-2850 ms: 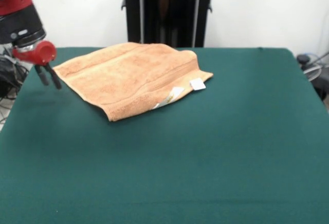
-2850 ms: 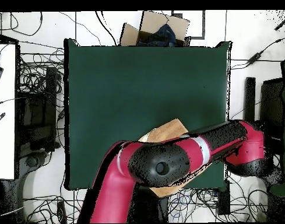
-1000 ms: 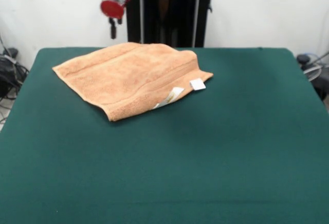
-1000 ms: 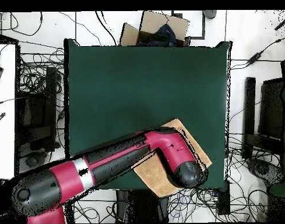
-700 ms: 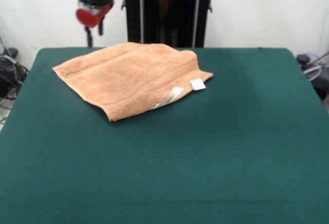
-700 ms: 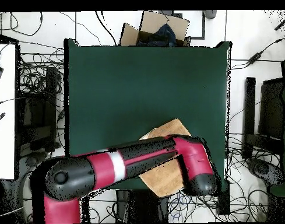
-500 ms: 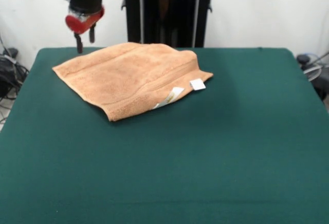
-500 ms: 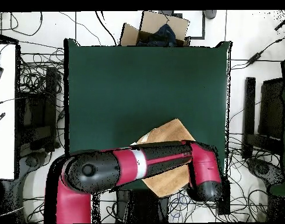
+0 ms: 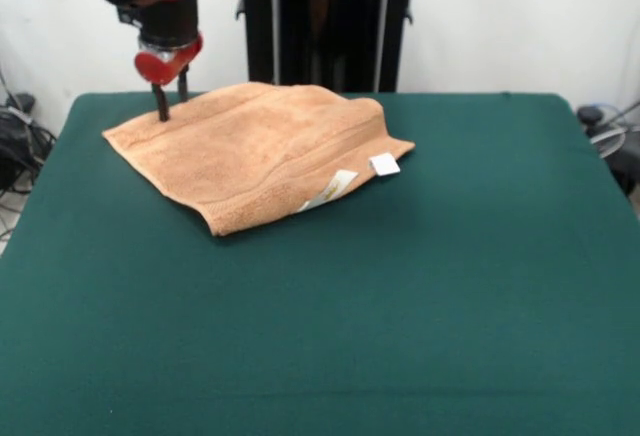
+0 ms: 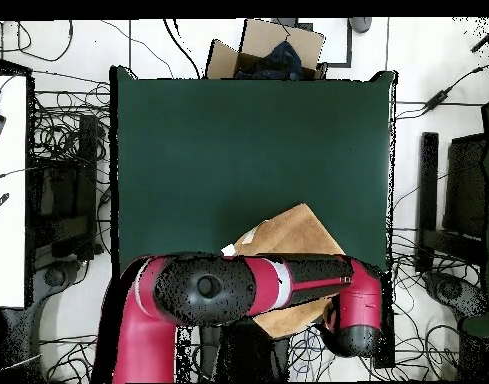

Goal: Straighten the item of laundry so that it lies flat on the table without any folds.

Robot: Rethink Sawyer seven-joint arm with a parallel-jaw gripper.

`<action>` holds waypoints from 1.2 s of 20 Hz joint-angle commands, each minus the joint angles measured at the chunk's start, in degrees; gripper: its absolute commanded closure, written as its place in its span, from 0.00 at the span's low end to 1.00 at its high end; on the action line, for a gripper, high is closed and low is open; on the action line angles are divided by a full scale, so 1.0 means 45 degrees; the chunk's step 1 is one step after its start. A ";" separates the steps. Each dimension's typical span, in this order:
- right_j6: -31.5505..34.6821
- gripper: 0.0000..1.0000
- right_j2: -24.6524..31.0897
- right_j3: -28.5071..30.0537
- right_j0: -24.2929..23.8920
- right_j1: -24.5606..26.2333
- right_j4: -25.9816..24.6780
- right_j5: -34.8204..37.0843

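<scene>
One towel [image 9: 252,150] is seen folded on the far left part of the table [image 9: 420,286], its long axis running from far left to near right. The gripper [image 9: 171,106] is held over its far-left corner, fingers wide apart, nothing clamped

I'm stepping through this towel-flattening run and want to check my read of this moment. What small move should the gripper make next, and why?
Probably close on the cloth. The gripper stands open, its fingers straddling the far left edge of the towel, which lies doubled over with its white tag at the opposite edge. Pinching that edge seems the likely start to pulling the layers open across the table.
</scene>
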 commanded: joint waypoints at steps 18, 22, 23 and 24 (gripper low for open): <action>-1.1750 0.00 0.2168 -0.2148 -0.2055 0.1680 0.6361 0.0711; -1.3909 0.00 0.1418 -0.2660 -0.2256 0.2091 0.7082 0.0627; -1.4134 0.00 0.1311 -0.2773 -0.2303 0.2146 0.7099 0.0622; -1.5191 0.00 0.0965 -0.2823 -0.2276 0.2332 0.7651 0.0609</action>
